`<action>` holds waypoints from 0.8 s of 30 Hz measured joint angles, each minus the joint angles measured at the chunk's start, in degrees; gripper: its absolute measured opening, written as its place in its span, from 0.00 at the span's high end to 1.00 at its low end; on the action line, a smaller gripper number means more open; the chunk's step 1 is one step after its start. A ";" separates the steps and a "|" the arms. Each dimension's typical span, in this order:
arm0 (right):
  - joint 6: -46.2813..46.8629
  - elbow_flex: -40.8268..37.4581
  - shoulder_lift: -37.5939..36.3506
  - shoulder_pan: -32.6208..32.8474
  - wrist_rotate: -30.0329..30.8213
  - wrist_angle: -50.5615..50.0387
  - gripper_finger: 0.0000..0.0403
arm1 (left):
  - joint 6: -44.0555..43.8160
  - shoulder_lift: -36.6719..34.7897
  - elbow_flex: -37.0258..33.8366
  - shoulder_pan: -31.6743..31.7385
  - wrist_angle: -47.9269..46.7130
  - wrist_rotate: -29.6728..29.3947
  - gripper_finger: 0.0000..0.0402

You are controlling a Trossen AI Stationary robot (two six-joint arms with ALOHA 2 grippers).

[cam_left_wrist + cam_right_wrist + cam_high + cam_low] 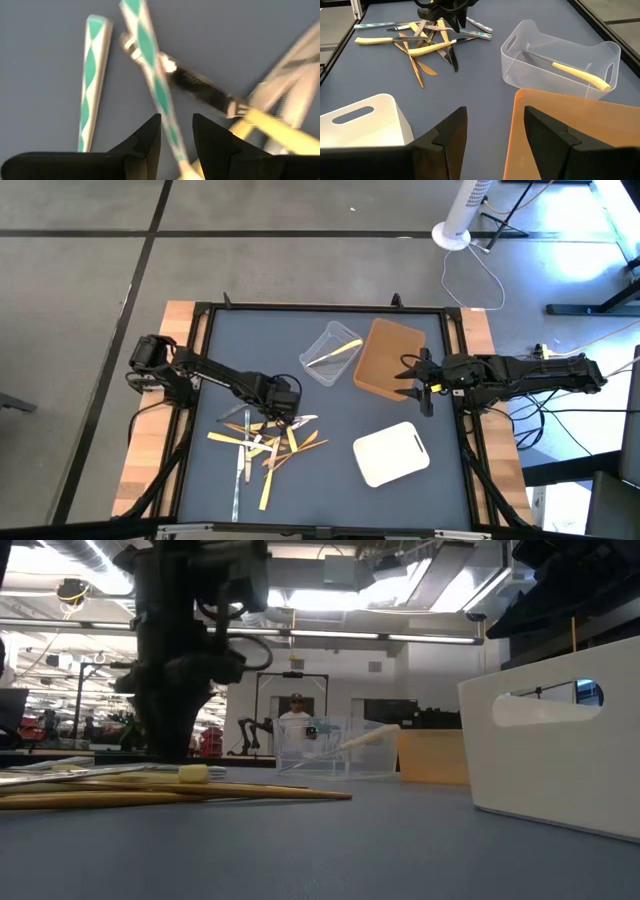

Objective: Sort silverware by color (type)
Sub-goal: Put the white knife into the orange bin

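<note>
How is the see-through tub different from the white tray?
The clear tub is see-through with wavy sides; the white tray is solid, and you cannot see through it. The clear tub has a yellow-handled utensil lying in it; the white tray shows nothing inside from above. The tub sits farther back on the table, the tray nearer the front. Both are open-topped bins.

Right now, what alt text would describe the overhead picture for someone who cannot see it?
The left gripper hangs over a heap of silverware on a dark table. The right gripper, open, waits by a brown bin, near a clear tub and white bin.
</note>
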 joint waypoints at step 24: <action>0.00 0.02 0.00 0.00 0.00 -0.02 0.54 | -2.97 -0.17 -5.22 -0.04 7.32 -0.88 0.80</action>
